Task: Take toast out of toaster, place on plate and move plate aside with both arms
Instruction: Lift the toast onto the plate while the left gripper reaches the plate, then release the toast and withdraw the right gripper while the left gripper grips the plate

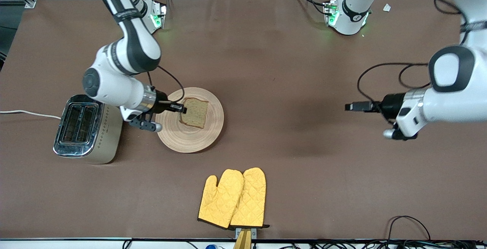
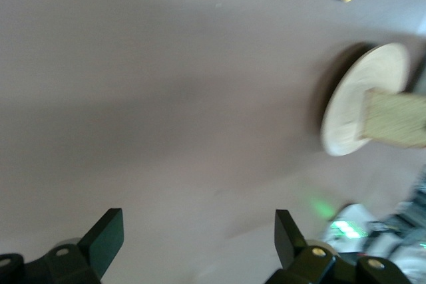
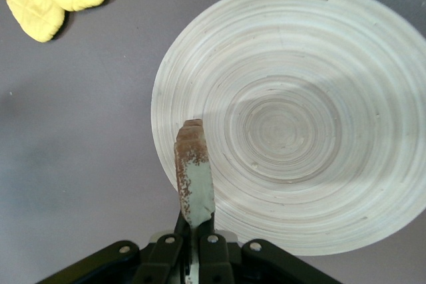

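White jointed arms (image 1: 125, 55), black bands, black cables, black fingers (image 2: 106, 237)

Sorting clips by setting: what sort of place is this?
Probably a robotics lab's mock kitchen: white jointed robot arms bolted to a brown-covered table, a steel toaster, yellow oven mitts.

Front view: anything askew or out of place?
Nothing stands out. The right claw holds the toast on edge over the plate, not yet laid flat. The left claw moves, open, over bare table. Toaster upright; oven mitts flat.
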Controlling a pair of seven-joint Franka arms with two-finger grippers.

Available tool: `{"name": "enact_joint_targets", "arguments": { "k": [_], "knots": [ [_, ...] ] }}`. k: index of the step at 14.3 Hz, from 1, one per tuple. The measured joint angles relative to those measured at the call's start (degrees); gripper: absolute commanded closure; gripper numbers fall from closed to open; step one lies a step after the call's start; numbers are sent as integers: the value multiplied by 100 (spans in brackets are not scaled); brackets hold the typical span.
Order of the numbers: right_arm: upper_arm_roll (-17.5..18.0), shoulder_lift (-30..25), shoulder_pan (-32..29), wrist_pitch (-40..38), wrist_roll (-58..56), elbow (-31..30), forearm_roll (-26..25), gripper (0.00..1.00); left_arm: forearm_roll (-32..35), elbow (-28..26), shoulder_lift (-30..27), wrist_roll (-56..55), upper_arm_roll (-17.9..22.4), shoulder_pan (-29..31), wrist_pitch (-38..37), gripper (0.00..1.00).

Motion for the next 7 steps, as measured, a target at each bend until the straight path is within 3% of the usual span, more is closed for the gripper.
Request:
{"name": "enact_joint_targets", "arguments": {
  "k": [1,2,3,4,7],
  "knots": [
    [-6,4,13,53,3,-77,0,73,-383,3,262,12,-56,-79,239,0],
    [-45,20,-19,58,-6,-162,-2,39,-721,6,497,14,-128,-229,536,0],
    [-84,59,-125,61,-96,-263,-4,12,-974,20,705,14,-196,-460,890,0],
    [-115,114,-291,61,-309,-356,-5,0,-1154,39,868,13,-241,-760,1284,0],
    [-156,228,-976,-18,-995,-557,-4,0,-1607,66,1189,-164,-262,-1749,2419,0]
  ]
}}
